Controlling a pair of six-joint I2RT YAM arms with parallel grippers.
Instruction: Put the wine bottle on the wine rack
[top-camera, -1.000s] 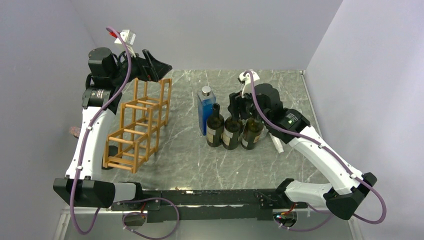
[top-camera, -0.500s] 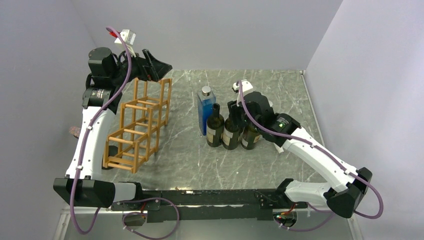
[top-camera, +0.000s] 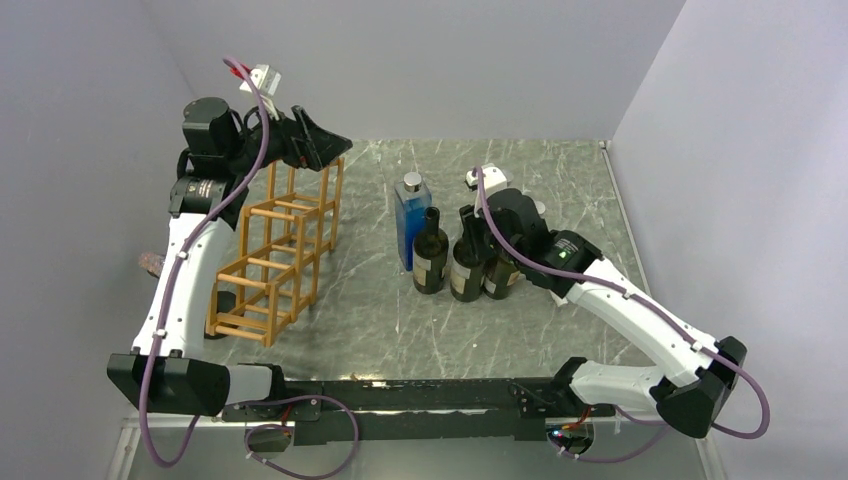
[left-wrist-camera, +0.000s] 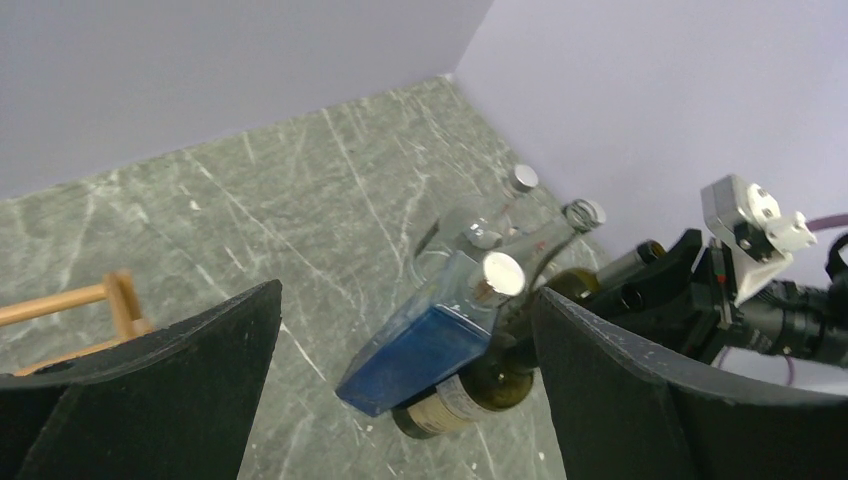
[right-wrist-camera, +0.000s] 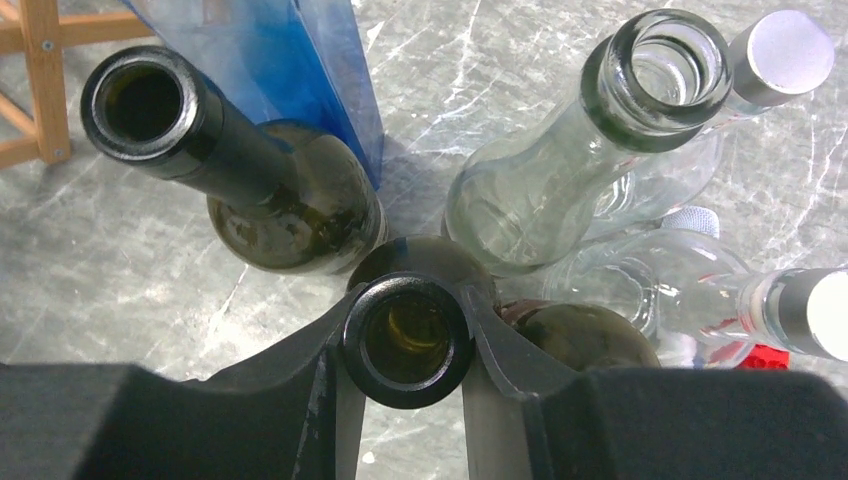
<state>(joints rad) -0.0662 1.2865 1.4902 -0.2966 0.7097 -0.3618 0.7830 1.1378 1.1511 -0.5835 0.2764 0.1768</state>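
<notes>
Three dark wine bottles stand upright in a cluster at mid-table. My right gripper (top-camera: 472, 228) is shut on the neck of the middle wine bottle (top-camera: 466, 272). In the right wrist view both fingers (right-wrist-camera: 330, 350) press the sides of its open black mouth (right-wrist-camera: 360, 345). The bottle rests on the table. The light wooden wine rack (top-camera: 280, 250) stands at the left. My left gripper (top-camera: 325, 140) hovers open above the rack's far end, with nothing between its black fingers (left-wrist-camera: 150, 390).
A blue square bottle (top-camera: 412, 215) stands just behind the left dark bottle (top-camera: 431, 258). Another dark bottle (top-camera: 503, 277) touches the held one on the right. Clear glass bottles (right-wrist-camera: 560, 180) crowd behind the cluster. Walls close in at back, left and right.
My right gripper has come forward and down over the middle bottle's neck and shut on it. The left arm has shifted slightly and stays open.
</notes>
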